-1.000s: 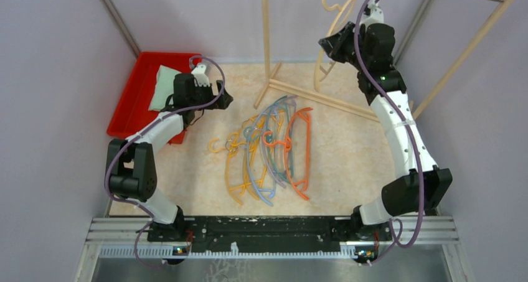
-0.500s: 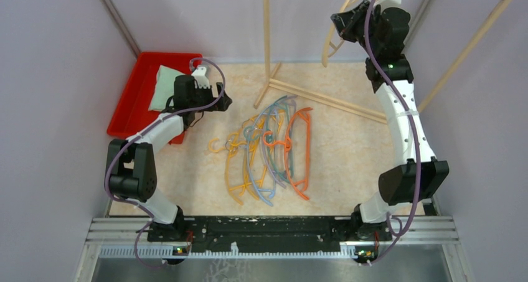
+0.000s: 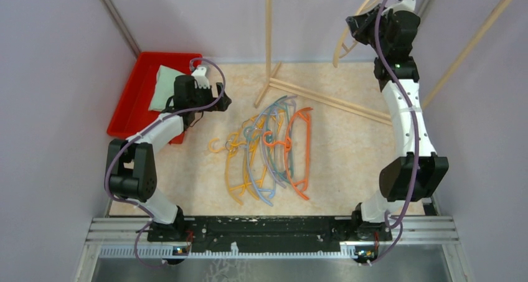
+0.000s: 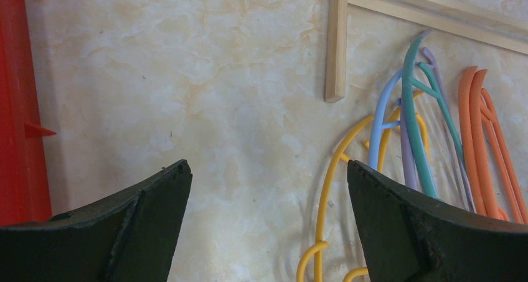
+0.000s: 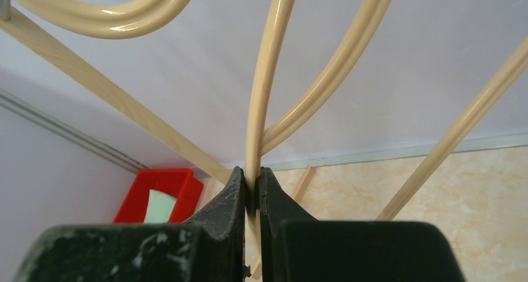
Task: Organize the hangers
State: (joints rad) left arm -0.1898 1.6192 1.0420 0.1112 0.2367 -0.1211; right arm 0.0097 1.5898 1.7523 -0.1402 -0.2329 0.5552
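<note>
Beige hanger (image 5: 264, 95) sits clamped between right fingers (image 5: 231, 198).

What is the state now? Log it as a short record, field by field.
right pincer: shut on beige hanger, raised by the rack
left pincer: open, above bare table near red tray
hanger pile: coloured, lying mid-table
red tray: far left, holds green cloth
</note>
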